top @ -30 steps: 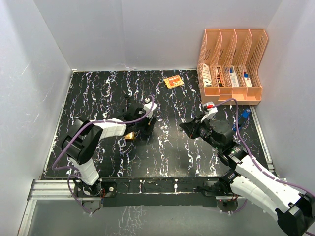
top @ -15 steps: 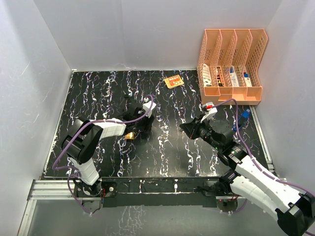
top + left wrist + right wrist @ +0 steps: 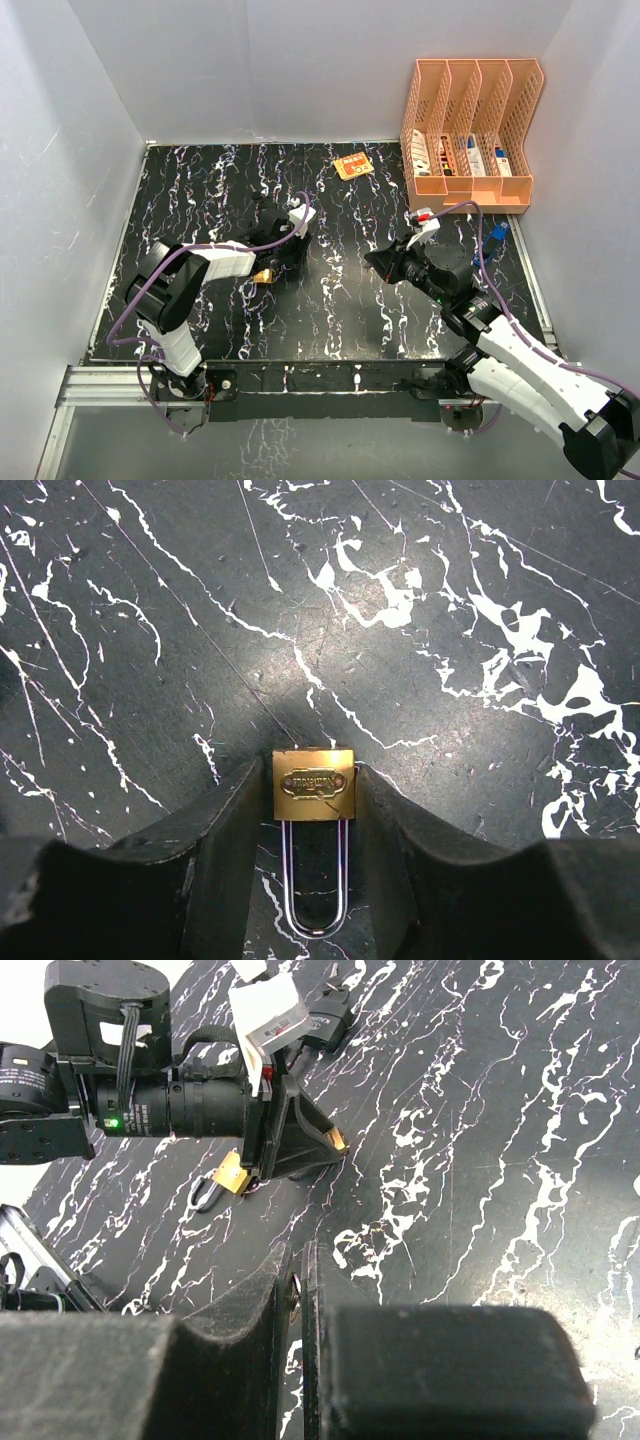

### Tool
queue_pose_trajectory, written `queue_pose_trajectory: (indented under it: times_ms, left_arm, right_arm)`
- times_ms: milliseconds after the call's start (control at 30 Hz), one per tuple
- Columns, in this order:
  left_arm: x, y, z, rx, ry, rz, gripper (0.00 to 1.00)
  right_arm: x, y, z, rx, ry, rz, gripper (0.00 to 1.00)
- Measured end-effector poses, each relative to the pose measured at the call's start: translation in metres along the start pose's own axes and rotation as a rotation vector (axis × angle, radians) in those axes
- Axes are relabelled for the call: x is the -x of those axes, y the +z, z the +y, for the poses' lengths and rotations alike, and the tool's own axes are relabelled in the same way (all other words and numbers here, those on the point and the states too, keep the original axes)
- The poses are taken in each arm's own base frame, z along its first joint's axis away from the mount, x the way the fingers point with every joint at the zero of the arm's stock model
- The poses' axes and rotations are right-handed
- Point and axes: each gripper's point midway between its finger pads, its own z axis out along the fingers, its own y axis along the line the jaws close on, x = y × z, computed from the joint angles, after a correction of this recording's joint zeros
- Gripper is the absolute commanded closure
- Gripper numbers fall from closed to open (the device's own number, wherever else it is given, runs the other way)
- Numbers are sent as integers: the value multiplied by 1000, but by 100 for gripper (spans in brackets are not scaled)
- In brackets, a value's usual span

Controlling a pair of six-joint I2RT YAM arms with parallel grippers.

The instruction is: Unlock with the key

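Observation:
A brass padlock [image 3: 314,785] with a long steel shackle lies on the black marbled table [image 3: 430,600]. My left gripper [image 3: 314,768] is closing on its body, one finger on each side, with the shackle pointing back toward the wrist. In the top view the left gripper [image 3: 296,250] is left of centre. My right gripper [image 3: 373,259] points at it from the right, a short gap away. In the right wrist view the right gripper [image 3: 298,1260] is nearly closed on a thin metal key [image 3: 296,1295], mostly hidden between the pads.
A second brass piece with a wire loop [image 3: 228,1174] lies under the left wrist; it also shows in the top view [image 3: 263,275]. An orange file rack [image 3: 470,130] stands at the back right and an orange card [image 3: 352,166] lies beside it. White walls enclose the table.
My left gripper has closed further on the padlock. The right arm has barely moved.

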Motion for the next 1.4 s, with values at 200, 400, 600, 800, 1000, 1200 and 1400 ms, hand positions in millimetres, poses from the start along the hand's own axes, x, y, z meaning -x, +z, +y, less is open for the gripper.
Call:
queue_pose_trajectory:
  times_ms: [200, 400, 600, 800, 1000, 1200, 1400]
  left_arm:
    - [0, 1, 0, 0, -6, -3, 69]
    - [0, 1, -1, -1, -11, -3, 80]
    - [0, 1, -1, -1, -16, -5, 94]
    - [0, 1, -1, -1, -21, -8, 100]
    - [0, 1, -1, 0, -26, -14, 100]
    - [0, 0, -2, 0, -40, -18, 100]
    - [-2, -3, -4, -4, -50, -22, 100]
  right_arm:
    - [-6, 4, -3, -10, 0, 22, 100]
    - [-8, 5, -4, -14, 1, 31, 100]
    - [-10, 6, -6, -19, 1, 39, 100]
    - [-10, 6, -5, -18, 1, 38, 100]
    - [-8, 5, -5, -19, 1, 31, 100]
    - [-8, 5, -7, -27, 0, 30, 100]
    - [-8, 5, -10, -43, -3, 29, 100]
